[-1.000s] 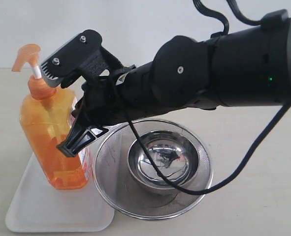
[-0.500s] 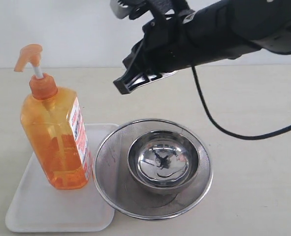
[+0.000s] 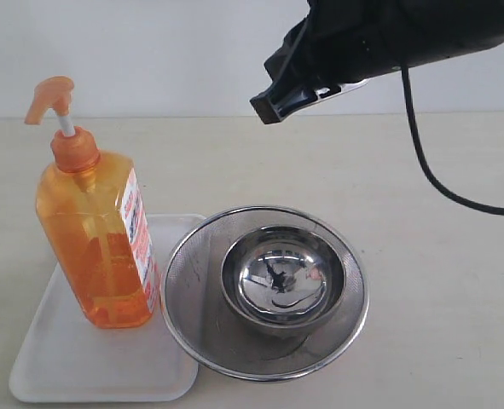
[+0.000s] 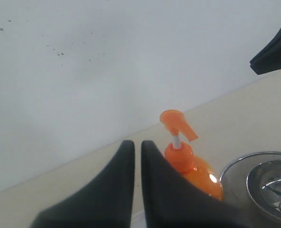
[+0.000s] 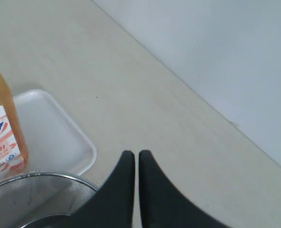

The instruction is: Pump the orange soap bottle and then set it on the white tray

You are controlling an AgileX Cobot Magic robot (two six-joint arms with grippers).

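The orange soap bottle (image 3: 94, 247) stands upright on the white tray (image 3: 89, 375) at the left, with its pump head raised and nothing touching it. My right gripper (image 3: 273, 104) hangs high above the table, up and to the right of the bottle and well clear of it. Its fingers are shut with nothing between them (image 5: 135, 153). The right wrist view shows the bottle's label (image 5: 2, 137) and the tray's corner (image 5: 59, 137) below. My left gripper (image 4: 136, 142) is shut and empty, with the bottle (image 4: 180, 159) just beyond its fingers.
A round steel mesh strainer (image 3: 192, 256) holding a steel bowl (image 3: 283, 277) sits right beside the tray, its rim overlapping the tray's right edge. A black cable hangs from the right arm at the right side. A pale wall backs the table.
My right gripper has moved away from the bottle, risen and drawn back to the upper right, and its fingers have stayed closed. The bottle stays put on the tray.
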